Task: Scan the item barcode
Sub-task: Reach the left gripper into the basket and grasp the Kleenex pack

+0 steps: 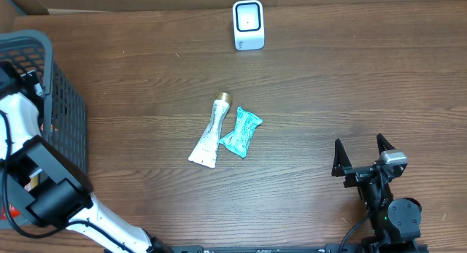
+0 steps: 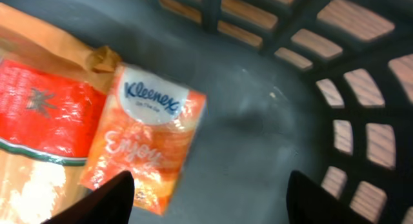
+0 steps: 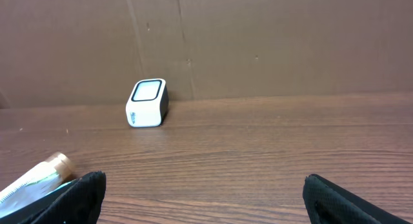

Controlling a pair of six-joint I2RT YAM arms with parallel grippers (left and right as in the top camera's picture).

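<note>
My left gripper (image 2: 210, 188) hangs open inside the grey basket (image 1: 67, 114), with only the basket floor between its fingers. Just ahead of its left finger an orange Kleenex tissue pack (image 2: 145, 146) lies flat, partly on a red and tan package (image 2: 45, 114). The white barcode scanner (image 1: 248, 25) stands at the far edge of the table and shows in the right wrist view (image 3: 147, 102) too. My right gripper (image 1: 358, 147) rests open and holding nothing near the front right of the table.
A white tube with a gold cap (image 1: 210, 130) and a teal packet (image 1: 241, 131) lie side by side mid-table. The tube's cap end (image 3: 39, 175) shows by my right gripper's left finger. The basket's slotted wall (image 2: 361, 75) rises to the right of my left gripper.
</note>
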